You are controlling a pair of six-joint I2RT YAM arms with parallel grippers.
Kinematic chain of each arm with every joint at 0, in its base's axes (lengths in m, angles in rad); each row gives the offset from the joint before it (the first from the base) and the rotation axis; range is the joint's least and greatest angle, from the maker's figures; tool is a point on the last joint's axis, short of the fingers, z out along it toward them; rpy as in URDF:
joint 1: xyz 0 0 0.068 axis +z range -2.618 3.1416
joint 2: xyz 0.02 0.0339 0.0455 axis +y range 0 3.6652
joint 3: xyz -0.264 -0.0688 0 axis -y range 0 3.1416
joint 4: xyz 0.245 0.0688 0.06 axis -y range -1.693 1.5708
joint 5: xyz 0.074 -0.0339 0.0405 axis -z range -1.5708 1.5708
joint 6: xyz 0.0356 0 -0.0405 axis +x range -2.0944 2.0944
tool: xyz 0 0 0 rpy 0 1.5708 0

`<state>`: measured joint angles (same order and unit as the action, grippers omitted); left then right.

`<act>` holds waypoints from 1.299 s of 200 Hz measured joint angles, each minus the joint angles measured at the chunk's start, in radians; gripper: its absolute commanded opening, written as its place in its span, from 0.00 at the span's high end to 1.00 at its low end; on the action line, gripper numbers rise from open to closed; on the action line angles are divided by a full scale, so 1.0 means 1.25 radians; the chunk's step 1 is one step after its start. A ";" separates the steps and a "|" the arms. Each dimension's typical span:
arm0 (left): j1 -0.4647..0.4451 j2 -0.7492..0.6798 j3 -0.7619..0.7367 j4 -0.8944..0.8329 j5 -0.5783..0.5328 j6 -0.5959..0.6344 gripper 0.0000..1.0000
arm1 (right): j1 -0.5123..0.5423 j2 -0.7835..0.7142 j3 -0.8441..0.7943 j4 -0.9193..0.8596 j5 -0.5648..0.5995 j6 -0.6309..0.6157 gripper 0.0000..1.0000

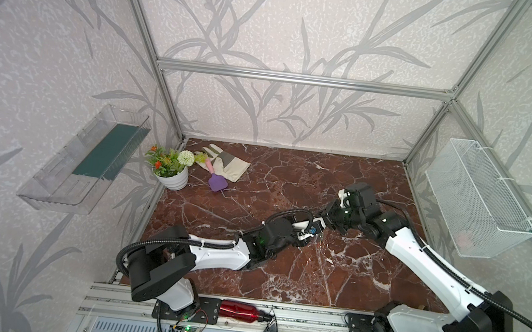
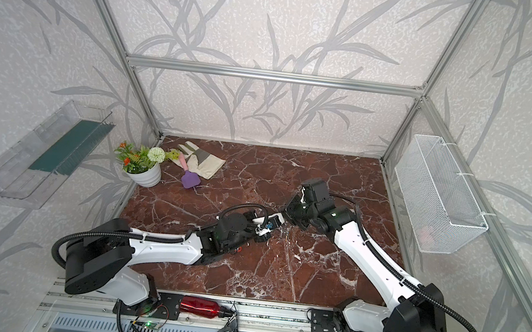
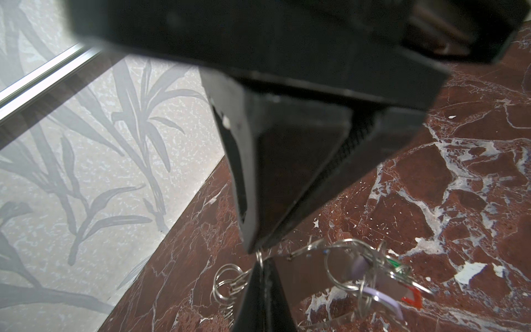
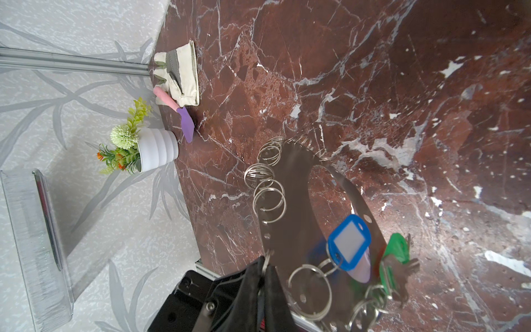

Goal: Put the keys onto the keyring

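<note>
- The keyring [image 4: 296,201], a mirror-grey plate edged with split rings, hangs mid-table between the two arms, over the red-brown marble table [image 1: 329,283]. Whether it touches the top I cannot tell.
- A blue tag [image 4: 349,244] and a green tag [image 4: 398,248] hang from its rings.
- The left gripper [image 3: 254,248] is clamped on one split ring. The right gripper [image 3: 260,268] meets it tip to tip, pinched on the same ring.
- A glove [image 1: 228,166], purple trowel [image 1: 217,181] and white flowerpot [image 1: 173,178] sit in the far left corner.
- Leaf-patterned walls [image 1: 274,21] carry a clear shelf [image 1: 84,166] on the left and a wire basket [image 1: 478,204] on the right.
- Both top views give only a blue speck between the grippers. The left wrist view adds a red tag [image 3: 412,299], and the right wrist view shows the plate's oval hole.
</note>
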<state>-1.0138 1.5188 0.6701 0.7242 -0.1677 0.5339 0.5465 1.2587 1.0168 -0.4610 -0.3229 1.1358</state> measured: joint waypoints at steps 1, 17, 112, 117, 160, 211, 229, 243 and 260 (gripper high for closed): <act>0.000 0.000 0.000 0.000 0.000 0.000 1.00 | 0.000 0.000 0.000 0.000 0.000 0.000 0.92; -0.001 0.003 0.000 0.003 -0.001 0.004 1.00 | 0.000 0.002 -0.001 0.000 0.001 0.002 0.92; -0.005 0.016 0.000 0.001 -0.011 0.009 0.98 | 0.000 0.005 -0.016 0.012 0.002 0.015 1.00; -0.005 0.016 0.000 0.001 -0.011 0.008 0.94 | 0.000 0.005 -0.016 0.012 0.003 0.014 1.00; -0.004 -0.014 0.000 -0.019 0.005 -0.019 0.53 | 0.001 0.004 -0.016 -0.002 0.009 -0.036 1.00; 0.143 -0.317 -0.010 -0.266 0.266 -0.162 0.61 | 0.001 0.002 -0.009 0.001 0.004 -0.226 1.00; 0.261 -0.392 -0.010 -0.312 0.394 -0.226 0.64 | 0.001 0.002 0.017 -0.001 -0.011 -0.330 1.00; 0.324 -0.405 -0.003 -0.350 0.501 -0.253 0.67 | 0.000 0.002 0.046 0.000 -0.041 -0.410 1.00; 0.370 -0.372 0.022 -0.400 0.638 -0.264 0.70 | 0.000 0.002 0.090 -0.007 -0.084 -0.498 1.00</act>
<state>-0.5514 1.0538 0.6975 0.2237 0.6296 0.2043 0.5468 1.2610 1.1290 -0.4694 -0.4282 0.5133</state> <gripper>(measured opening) 0.318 0.048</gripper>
